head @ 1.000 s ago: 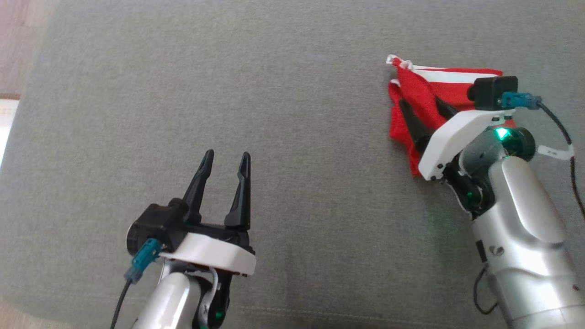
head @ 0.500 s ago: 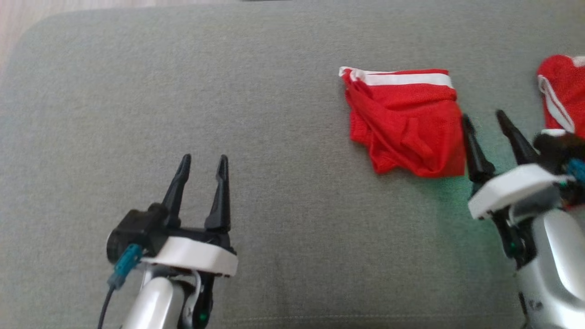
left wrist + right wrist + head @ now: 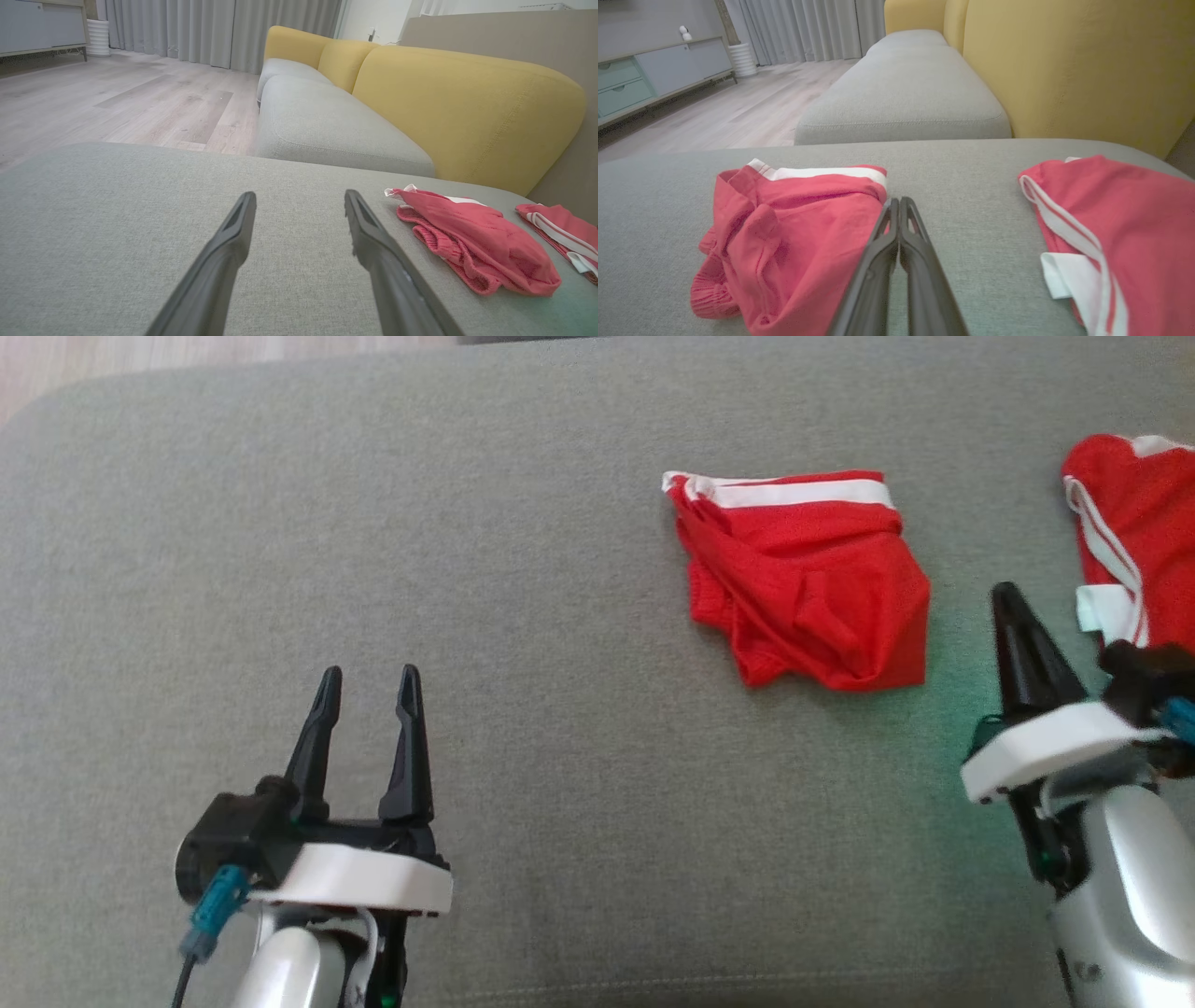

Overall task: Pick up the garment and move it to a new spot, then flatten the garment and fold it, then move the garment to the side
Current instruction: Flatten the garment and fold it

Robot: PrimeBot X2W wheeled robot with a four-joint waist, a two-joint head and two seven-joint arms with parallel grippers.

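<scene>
Right pincer [image 3: 1005, 593] (pressed closed) is beside the red garment [image 3: 803, 588].

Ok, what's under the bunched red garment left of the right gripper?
The bunched red garment lies directly on the grey cushion; nothing pokes out around its edges. Anything beneath its folds is covered.

On the grey fabric cushion [image 3: 467, 523], the rumpled red white-banded garment [image 3: 812, 588] lies left of a second red striped garment [image 3: 1134, 523].
</scene>
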